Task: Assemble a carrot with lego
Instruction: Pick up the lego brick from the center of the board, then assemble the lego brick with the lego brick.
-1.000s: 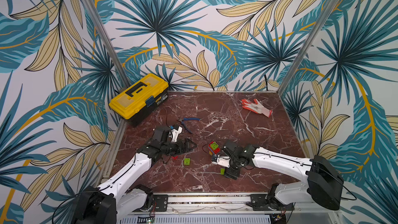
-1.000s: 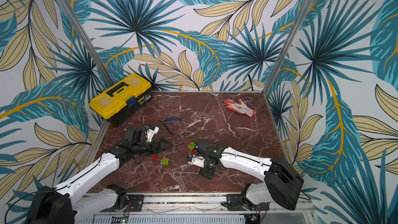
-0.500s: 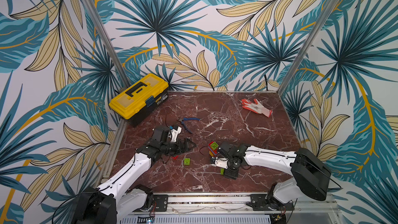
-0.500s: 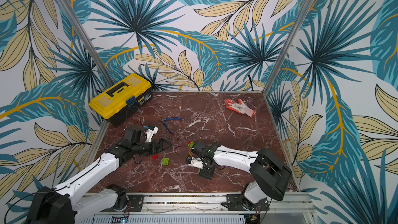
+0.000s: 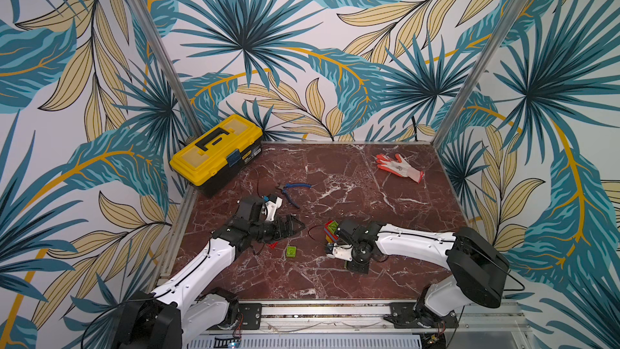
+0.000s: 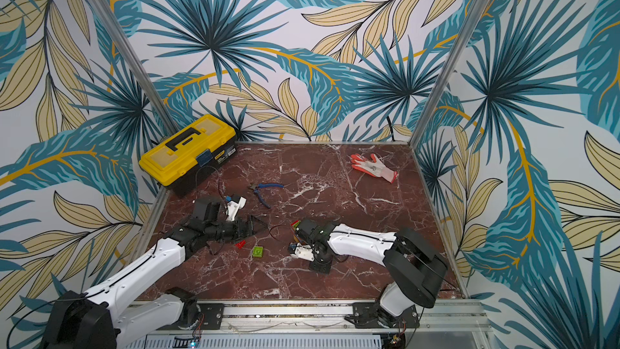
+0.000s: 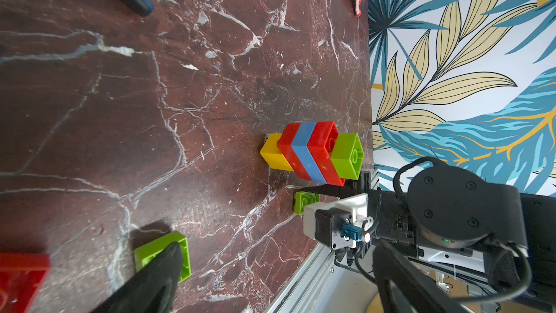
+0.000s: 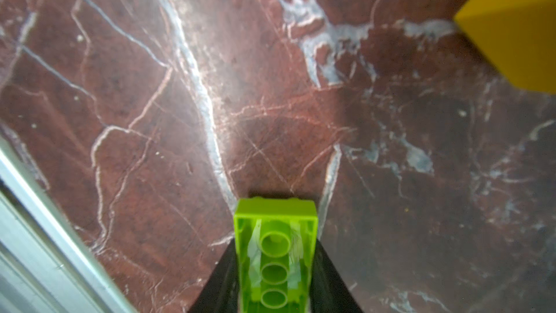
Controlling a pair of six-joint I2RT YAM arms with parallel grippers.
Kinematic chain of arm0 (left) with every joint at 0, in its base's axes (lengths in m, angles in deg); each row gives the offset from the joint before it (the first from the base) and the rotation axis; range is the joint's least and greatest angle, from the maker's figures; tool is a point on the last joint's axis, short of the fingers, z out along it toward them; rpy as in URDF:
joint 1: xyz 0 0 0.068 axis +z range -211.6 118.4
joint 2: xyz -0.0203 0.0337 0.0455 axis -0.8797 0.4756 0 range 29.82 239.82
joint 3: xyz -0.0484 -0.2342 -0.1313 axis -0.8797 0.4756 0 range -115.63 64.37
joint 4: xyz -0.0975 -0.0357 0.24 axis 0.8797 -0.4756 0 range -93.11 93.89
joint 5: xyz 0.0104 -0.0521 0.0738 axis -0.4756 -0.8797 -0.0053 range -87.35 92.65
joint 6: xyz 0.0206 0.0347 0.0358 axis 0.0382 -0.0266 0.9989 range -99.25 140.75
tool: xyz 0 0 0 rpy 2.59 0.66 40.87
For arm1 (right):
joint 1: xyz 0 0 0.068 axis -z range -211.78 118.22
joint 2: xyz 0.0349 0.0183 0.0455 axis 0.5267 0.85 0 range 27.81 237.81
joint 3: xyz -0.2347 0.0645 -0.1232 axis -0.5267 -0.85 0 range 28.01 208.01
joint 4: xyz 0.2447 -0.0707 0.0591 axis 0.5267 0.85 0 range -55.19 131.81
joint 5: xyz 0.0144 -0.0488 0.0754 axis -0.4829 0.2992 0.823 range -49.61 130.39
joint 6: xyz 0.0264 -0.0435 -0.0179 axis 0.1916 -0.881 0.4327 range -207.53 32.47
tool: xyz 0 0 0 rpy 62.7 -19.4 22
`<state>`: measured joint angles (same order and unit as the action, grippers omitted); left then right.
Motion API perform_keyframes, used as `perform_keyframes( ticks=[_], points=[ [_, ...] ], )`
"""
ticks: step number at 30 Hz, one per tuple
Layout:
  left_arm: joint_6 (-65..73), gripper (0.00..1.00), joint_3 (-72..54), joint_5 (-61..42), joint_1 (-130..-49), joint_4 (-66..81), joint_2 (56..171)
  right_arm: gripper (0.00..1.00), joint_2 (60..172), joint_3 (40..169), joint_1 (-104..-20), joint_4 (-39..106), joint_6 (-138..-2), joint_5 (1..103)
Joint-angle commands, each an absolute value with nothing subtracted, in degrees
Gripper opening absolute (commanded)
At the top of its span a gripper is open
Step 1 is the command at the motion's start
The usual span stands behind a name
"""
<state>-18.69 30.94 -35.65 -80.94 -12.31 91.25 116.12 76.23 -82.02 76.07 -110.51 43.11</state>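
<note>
The right claw squeezes a thin lime-green brick beside the carrot; the left claw is wide apart.

on our red marble table we see a toolbox, glove, pliers, green brick and carrot.

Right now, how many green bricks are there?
3: the carrot's green top, a loose brick by the left end effector, a long brick in the right end effector. Others may be hidden.
</note>
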Motion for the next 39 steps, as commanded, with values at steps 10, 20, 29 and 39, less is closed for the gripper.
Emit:
perform_keyframes(
  ticks=[10, 20, 29, 39],
  points=[
    [-17.8, 0.99, 29.5, -36.7, -80.5, -5.9, 94.3, 0.34, 103.4, 95.6, -88.3, 94.0, -94.2, 44.5],
    [-16.4, 0.99, 30.3, -40.0, -81.1, 5.4, 107.8, 0.33, 126.2, 121.5, -85.7, 106.6, -89.4, 37.4],
    [-13.2, 0.99, 30.2, -43.5, -81.4, 8.3, 110.1, 0.32, 131.8, 126.3, -82.1, 106.0, -87.1, 36.4],
    [-10.3, 0.99, 27.8, -47.3, -85.8, 10.4, 112.3, 0.32, 133.0, 125.6, -79.9, 105.3, -84.0, 37.8]
  ],
)
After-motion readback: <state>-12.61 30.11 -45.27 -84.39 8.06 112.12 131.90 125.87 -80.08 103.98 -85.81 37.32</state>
